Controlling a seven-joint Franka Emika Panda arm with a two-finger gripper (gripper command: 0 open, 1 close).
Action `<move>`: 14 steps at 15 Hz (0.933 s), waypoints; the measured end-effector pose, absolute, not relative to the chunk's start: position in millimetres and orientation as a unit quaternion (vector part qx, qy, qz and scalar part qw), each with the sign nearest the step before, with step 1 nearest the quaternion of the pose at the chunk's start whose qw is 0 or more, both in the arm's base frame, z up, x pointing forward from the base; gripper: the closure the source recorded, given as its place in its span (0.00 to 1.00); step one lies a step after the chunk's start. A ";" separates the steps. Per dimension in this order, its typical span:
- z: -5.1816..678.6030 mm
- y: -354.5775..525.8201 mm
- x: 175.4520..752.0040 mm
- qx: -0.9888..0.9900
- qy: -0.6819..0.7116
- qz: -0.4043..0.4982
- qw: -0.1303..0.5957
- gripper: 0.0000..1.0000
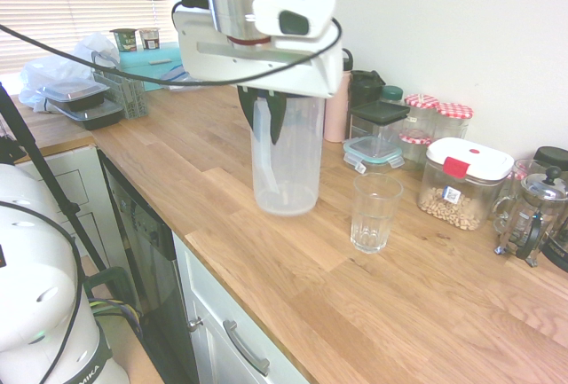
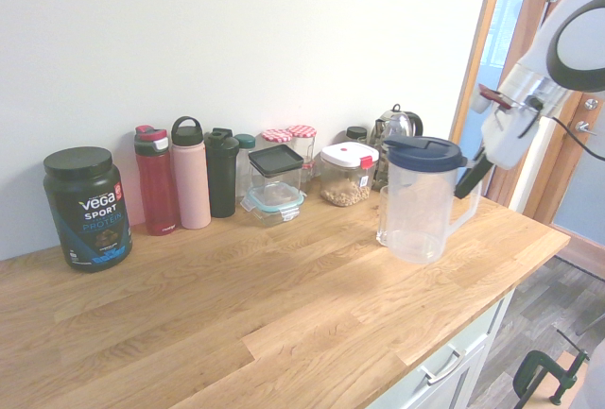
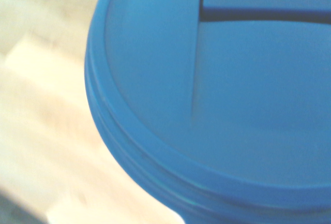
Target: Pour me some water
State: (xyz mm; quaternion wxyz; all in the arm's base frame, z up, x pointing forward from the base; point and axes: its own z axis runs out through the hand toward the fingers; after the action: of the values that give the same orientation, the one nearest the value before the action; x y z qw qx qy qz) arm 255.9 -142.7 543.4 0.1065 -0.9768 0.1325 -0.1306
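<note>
I am looking at the clear plastic pitcher (image 1: 286, 158) with its blue lid (image 2: 424, 154), which is held upright above the wooden counter (image 1: 266, 251); that lid is filling nearly all of my wrist view (image 3: 217, 94), out of focus. The gripper (image 1: 271, 109) is sitting at the pitcher's handle, its dark fingers (image 2: 470, 175) lying along the handle side, and the jaws are clamping it. An empty ribbed drinking glass (image 1: 374, 213) is standing just beside the pitcher, apart from it, on the side toward the clear container with a white lid and red clip (image 1: 463, 182). Behind the pitcher, against the wall, I am seeing a small dark-lidded box on a teal-rimmed one (image 2: 275, 179), two jars with red checked lids (image 2: 290, 134) and a French press (image 1: 532, 215). Farther along from the pitcher a black bottle (image 2: 222, 173), a pink bottle (image 2: 191, 175), a red bottle (image 2: 156, 180) and a dark Vega protein tub (image 2: 87, 208) are lining up.
</note>
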 end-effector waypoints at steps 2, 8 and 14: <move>534.5 -184.9 244.4 -0.980 0.109 -0.121 0.116 1.00; 553.8 -277.9 258.2 -0.990 0.084 -0.090 0.063 1.00; 573.1 -310.8 320.0 -0.997 0.030 -0.006 -0.070 1.00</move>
State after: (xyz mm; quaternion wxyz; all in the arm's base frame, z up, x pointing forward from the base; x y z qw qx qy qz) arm 320.0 -310.8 573.1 -0.0700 -0.9971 0.0304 -0.0056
